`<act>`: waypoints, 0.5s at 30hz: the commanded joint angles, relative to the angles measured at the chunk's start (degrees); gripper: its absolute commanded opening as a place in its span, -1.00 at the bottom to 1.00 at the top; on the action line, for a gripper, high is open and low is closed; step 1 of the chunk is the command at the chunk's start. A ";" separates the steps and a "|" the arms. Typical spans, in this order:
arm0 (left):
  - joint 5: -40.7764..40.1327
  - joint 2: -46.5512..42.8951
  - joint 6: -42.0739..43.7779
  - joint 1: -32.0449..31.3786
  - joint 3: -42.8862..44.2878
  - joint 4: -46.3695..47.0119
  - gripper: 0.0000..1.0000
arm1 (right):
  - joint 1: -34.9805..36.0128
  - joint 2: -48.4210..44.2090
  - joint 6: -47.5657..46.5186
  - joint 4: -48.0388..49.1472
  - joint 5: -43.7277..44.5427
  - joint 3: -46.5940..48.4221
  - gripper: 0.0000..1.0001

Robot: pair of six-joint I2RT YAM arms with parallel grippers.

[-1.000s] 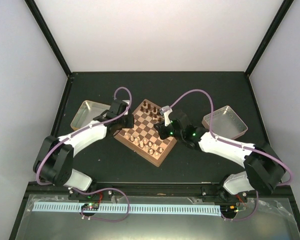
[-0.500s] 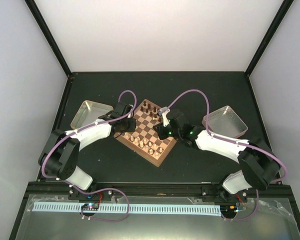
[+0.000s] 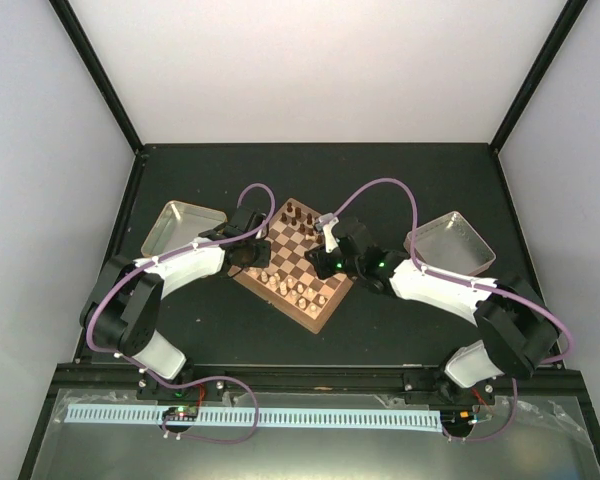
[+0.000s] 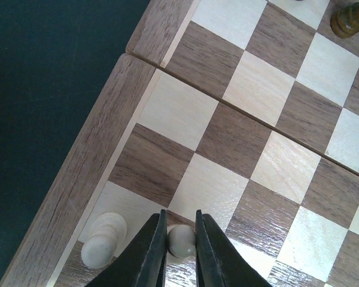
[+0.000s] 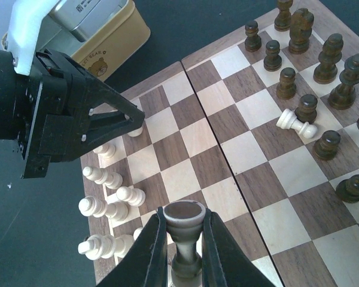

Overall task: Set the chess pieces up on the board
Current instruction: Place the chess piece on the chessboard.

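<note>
You have the board (image 3: 298, 262) mid-counter (image 3: 380, 170), a tray (image 3: 180, 228) to its left and a second tray (image 3: 450, 245) to its right. Pieces (image 3: 285, 288) line its near-left edge; other pieces (image 3: 298, 213) stand at its far corner, one piece (image 5: 296, 124) lying on its side among them.

Pale walls (image 3: 320, 70) enclose a black tabletop (image 3: 400, 330) framed by dark posts (image 3: 93, 70)

The top external camera looks down from high on the near side over the whole tabletop (image 3: 400, 180). Both wrist cameras sit close above the board (image 4: 239, 137), angled down; all three views share it.
</note>
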 commanded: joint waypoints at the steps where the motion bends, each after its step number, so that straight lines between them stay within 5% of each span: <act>1: 0.53 -0.54 1.18 -0.37 1.15 -0.38 -0.64 | -0.33 0.42 0.07 0.36 -0.44 1.76 -0.85; 15: 1.91 -4.40 0.24 -0.35 2.56 -1.95 -0.46 | -0.40 -0.99 0.91 -0.34 -1.35 2.13 -0.85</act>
